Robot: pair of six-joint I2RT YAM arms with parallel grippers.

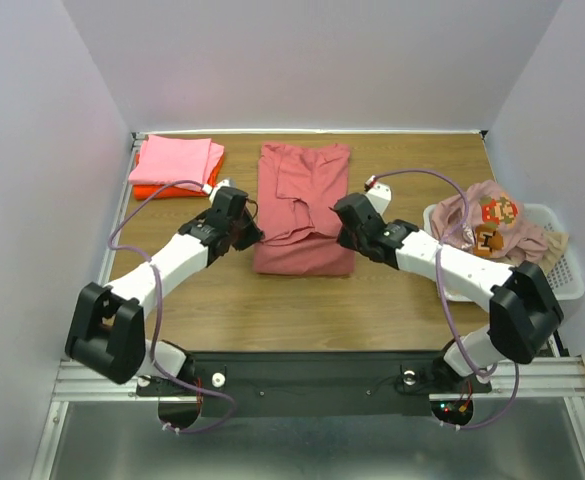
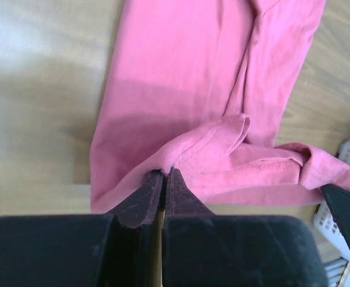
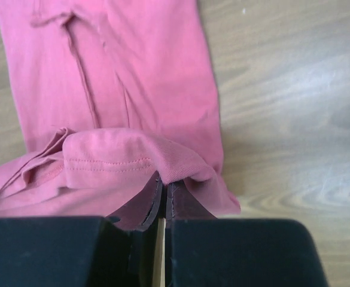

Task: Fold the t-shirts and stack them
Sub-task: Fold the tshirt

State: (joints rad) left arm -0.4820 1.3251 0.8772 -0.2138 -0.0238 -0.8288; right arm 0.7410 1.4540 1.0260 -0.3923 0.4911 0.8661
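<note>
T-shirt [image 1: 304, 210] between stack [image 1: 175, 165], seemingly full basket [image 1: 569, 270]

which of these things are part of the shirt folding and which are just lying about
Part of the job: rose-red shirt, held mid-fold; folded light pink shirt on orange shirt; printed shirt, unfolded.
Just there: white basket holding the printed shirt; wooden table.

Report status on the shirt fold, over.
Left gripper shut on rose-red shirt edge. Right gripper shut on it too. Folded stack and basket stand apart.
</note>
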